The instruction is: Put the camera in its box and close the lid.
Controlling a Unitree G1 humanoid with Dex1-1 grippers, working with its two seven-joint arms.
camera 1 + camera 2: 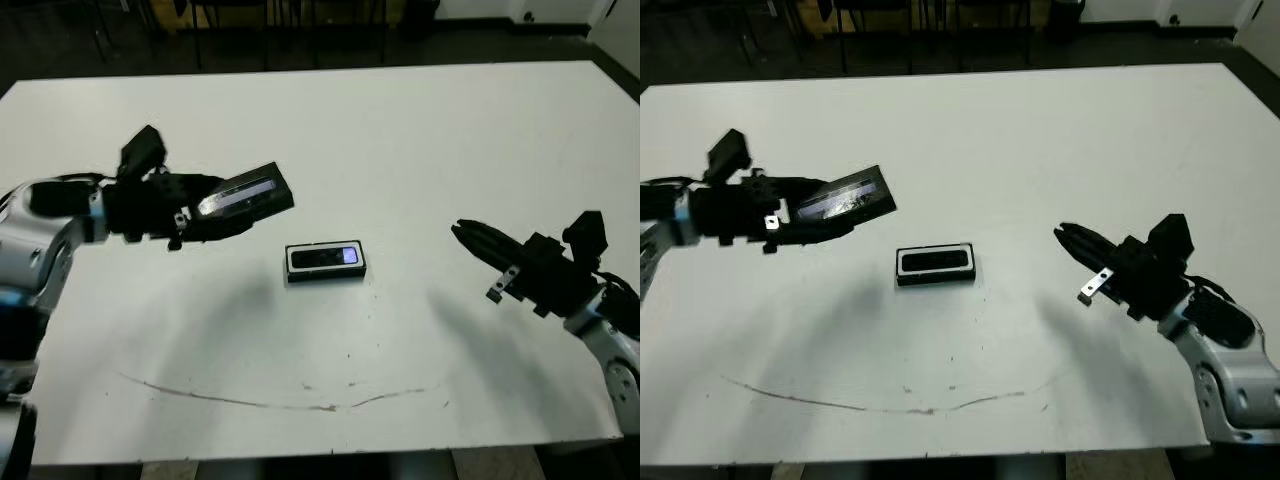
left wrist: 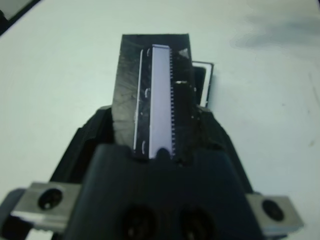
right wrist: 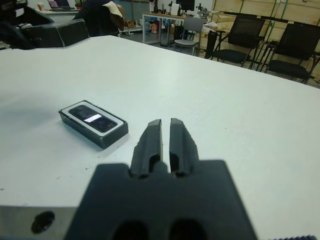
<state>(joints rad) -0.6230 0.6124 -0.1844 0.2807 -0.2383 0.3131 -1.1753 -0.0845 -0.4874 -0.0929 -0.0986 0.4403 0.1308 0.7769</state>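
Two claws: left claw (image 1: pixel 215 212) clamps lid (image 1: pixel 247 193), long axis toward box (image 1: pixel 326 262); right claw (image 1: pixel 463 233) together.

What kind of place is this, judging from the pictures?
Probably an office or lab workroom: a large white table, black chairs and desks with clutter beyond it. The left gripper holds the lid there.

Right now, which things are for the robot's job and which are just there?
For the job:
camera, lying in the box
box
lid, held up by the left pincer

Just there:
chairs beyond the table
white table
right pincer, shut and holding nothing
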